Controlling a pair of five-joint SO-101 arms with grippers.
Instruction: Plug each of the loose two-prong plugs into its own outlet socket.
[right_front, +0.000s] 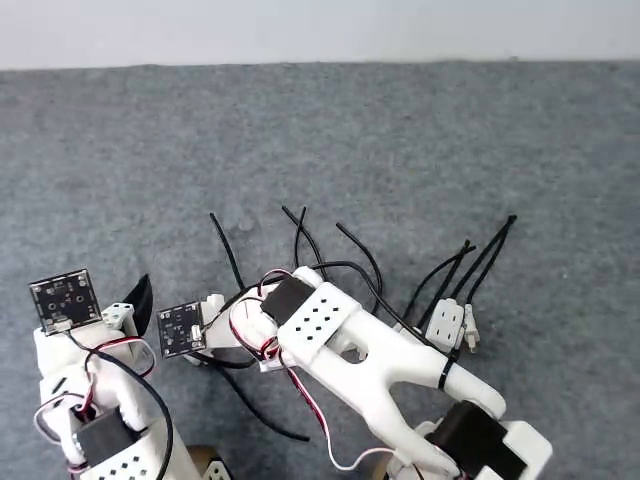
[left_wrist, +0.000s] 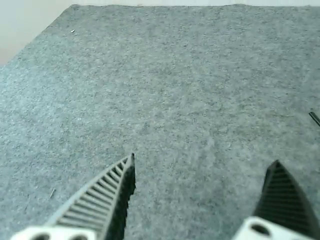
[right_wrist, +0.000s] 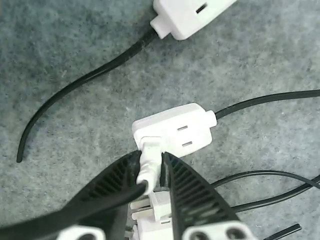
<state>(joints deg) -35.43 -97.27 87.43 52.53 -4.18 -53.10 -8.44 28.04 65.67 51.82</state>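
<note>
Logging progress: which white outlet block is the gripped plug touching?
The block just ahead of the right gripper, plug against its end; the farther block lies apart.

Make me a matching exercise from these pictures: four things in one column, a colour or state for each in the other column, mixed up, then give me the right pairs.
Things:
1. left gripper
2. right gripper
3. outlet socket
4. cord

States:
A. black, lying on the mat
B. shut on a white plug
C. white, with the plug at its end
D. open over bare grey mat

Pairs: 1-D, 2-B, 3-C, 4-A.
</note>
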